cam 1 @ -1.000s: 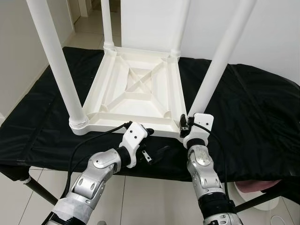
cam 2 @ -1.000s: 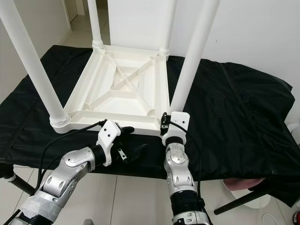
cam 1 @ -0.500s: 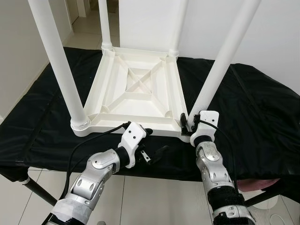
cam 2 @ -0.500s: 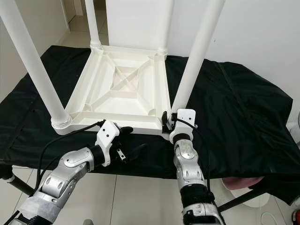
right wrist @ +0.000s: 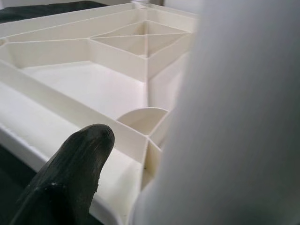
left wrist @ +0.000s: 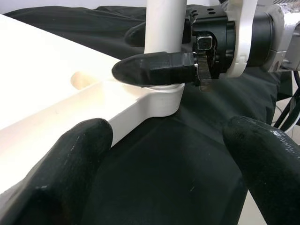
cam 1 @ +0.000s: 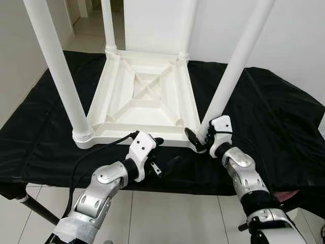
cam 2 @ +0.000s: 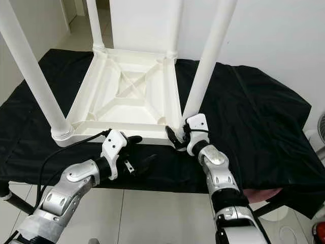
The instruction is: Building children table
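With tabletop [cam 1: 147, 96] inverted: 4 legs [cam 1: 231, 76]; 2 grippers [cam 1: 202, 136]

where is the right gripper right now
The right gripper is at the near right corner of the upturned white table, its black fingers set on either side of the base of the near right leg, above the black cloth.

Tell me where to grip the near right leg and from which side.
Grip the leg low, just above its socket collar, as the right gripper does now, coming from the near edge. It is a smooth round post, so the fingers can straddle it; higher up it leans away.
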You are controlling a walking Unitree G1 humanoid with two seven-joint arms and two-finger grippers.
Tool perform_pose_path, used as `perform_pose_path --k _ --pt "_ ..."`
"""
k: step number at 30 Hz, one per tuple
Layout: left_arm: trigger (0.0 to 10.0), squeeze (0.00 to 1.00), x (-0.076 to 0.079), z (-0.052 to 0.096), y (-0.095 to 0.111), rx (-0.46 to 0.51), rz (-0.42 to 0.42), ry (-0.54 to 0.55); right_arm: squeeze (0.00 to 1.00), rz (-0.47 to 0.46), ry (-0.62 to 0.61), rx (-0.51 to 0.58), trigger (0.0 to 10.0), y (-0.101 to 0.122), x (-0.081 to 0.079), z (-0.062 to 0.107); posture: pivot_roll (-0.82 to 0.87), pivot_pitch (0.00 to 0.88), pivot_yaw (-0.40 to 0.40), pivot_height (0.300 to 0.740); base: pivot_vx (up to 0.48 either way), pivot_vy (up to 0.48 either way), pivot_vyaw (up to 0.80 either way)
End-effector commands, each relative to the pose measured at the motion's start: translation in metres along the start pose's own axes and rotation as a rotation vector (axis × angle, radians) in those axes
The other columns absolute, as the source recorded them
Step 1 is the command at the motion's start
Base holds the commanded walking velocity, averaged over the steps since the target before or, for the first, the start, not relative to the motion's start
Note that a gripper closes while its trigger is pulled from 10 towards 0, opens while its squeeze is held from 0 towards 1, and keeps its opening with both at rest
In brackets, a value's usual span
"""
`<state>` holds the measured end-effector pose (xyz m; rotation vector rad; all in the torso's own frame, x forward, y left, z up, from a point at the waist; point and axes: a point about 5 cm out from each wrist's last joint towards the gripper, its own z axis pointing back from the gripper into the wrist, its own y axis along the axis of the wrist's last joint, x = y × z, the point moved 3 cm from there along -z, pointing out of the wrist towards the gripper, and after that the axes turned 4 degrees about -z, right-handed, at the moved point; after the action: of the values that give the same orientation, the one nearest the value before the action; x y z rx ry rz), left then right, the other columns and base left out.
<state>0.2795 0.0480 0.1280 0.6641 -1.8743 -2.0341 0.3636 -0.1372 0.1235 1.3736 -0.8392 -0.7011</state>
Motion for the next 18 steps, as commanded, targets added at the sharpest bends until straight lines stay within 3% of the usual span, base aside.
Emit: perform_pose_path --k 1,9,10,11,12,13,18 --pt "10.0 0.00 -0.004 0.000 -0.001 -0.014 -0.001 0.048 0.00 0.012 0.054 -0.008 10.0 0.001 -0.003 -0.003 0.00 0.000 -0.069 0.740 0.000 0.000 0.00" --pt "10.0 0.00 -0.003 -0.001 0.000 -0.013 0.000 0.042 0.00 0.042 0.174 -0.087 10.0 -0.006 -0.001 -0.005 0.00 0.000 -0.069 0.740 0.000 0.000 0.00" --pt "10.0 0.00 -0.003 -0.001 0.000 -0.013 0.000 0.041 0.00 0.037 0.194 -0.110 8.1 -0.010 -0.001 -0.004 0.00 0.000 -0.067 0.740 0.000 0.000 0.00" --pt "10.0 0.00 -0.003 -0.001 0.000 -0.013 0.000 0.041 0.00 0.037 0.194 -0.110 8.1 -0.010 -0.001 -0.004 0.00 0.000 -0.067 0.740 0.000 0.000 0.00" --pt "10.0 0.00 -0.002 -0.001 0.000 -0.012 0.001 0.040 0.00 0.036 0.212 -0.134 2.5 -0.014 -0.002 -0.002 0.00 0.000 -0.068 0.740 0.000 0.000 0.00" --pt "10.0 0.00 -0.001 -0.001 0.000 -0.011 0.003 0.038 0.00 0.037 0.226 -0.151 0.0 -0.018 -0.001 0.000 0.00 0.000 -0.065 0.740 0.000 0.000 0.00" --pt "10.0 0.00 0.000 -0.001 0.001 -0.009 0.004 0.035 0.00 0.019 0.249 -0.166 0.0 -0.023 -0.001 0.002 0.00 0.000 -0.066 0.740 0.000 0.000 0.00"
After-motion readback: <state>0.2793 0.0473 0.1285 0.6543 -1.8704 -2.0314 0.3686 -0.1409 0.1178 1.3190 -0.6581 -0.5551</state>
